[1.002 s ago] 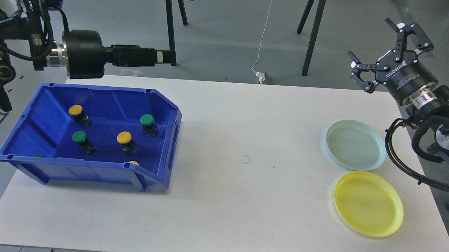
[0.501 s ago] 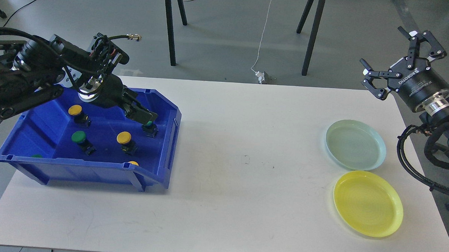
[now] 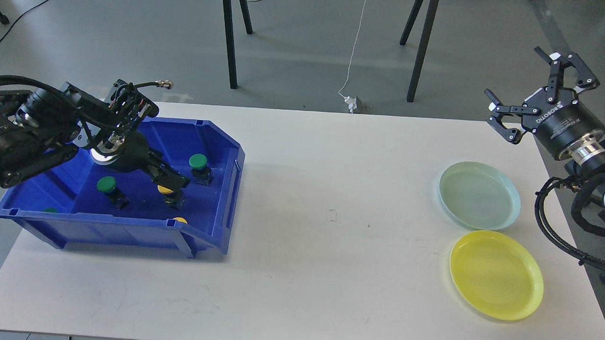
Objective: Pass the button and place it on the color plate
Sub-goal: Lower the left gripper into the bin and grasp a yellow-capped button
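Shifting off the green-capped push button, the left gripper now sits over a yellow-capped push button, grip state unclear; the right gripper waits open.

Single head view, high, looking forward and down over the white table.

Camera sits at the robot's own head, at the table's near long edge, pitched down so the whole tabletop fits, with grey floor, stand legs and cables beyond the far edge. Mid-range framing: near table corners close to the frame borders, near edge just above the bottom. Left arm enters from the left border, right arm from the right border. Blue bin sits left of centre, green plate and yellow plate far right. No second view, so no shared overlap to report.
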